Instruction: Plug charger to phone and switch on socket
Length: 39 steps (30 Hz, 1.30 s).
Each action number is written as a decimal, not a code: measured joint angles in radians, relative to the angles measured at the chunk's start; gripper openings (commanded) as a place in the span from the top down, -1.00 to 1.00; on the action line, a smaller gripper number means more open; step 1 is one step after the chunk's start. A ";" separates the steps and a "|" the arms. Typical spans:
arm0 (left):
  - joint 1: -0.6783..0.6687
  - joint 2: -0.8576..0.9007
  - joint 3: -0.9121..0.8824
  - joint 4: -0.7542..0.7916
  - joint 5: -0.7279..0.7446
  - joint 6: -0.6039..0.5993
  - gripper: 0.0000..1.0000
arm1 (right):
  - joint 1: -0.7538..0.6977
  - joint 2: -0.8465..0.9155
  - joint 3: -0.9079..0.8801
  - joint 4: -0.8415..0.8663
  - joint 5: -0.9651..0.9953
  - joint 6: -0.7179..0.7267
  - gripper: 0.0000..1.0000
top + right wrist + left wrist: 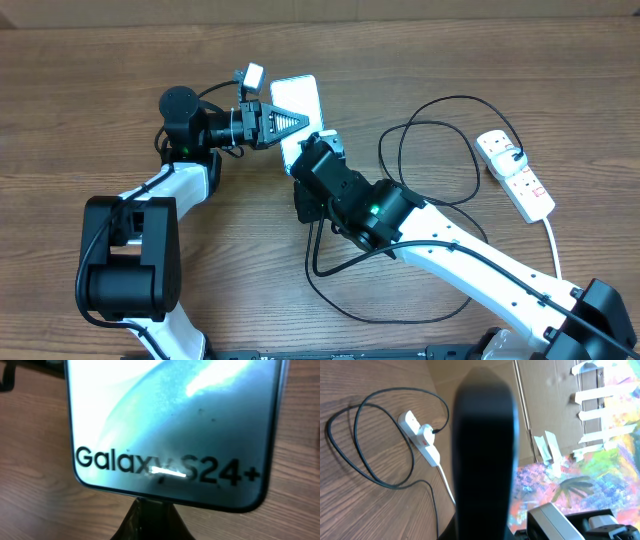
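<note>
Plugging in is the step in hand. The phone (300, 95) is held in the air above the counter. The left gripper (298, 120) has its jaws closed on the phone's left side, apparently steadying it. The right gripper (322, 140) has its jaws closed at the phone's near end, and I cannot tell if they hold the tip of the charger (382, 150). The cable loops away to the socket (515, 175) near the right edge. The next move likely calls for seating the tip squarely, then pressing 1 red switch.

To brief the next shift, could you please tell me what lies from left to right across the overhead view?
left arm's base → phone → charger's upper loops → socket
</note>
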 measured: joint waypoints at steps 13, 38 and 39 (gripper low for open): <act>-0.005 0.000 0.021 0.011 -0.012 0.047 0.92 | -0.005 0.004 -0.034 0.100 0.039 -0.130 0.92; -0.213 0.001 -0.014 -0.441 -0.323 0.234 0.92 | -0.006 -0.304 0.174 -0.383 0.046 -0.201 -1.00; -0.227 0.001 -0.012 -0.545 -0.357 0.280 0.92 | -0.006 -0.347 0.178 -0.409 0.065 -0.201 -1.00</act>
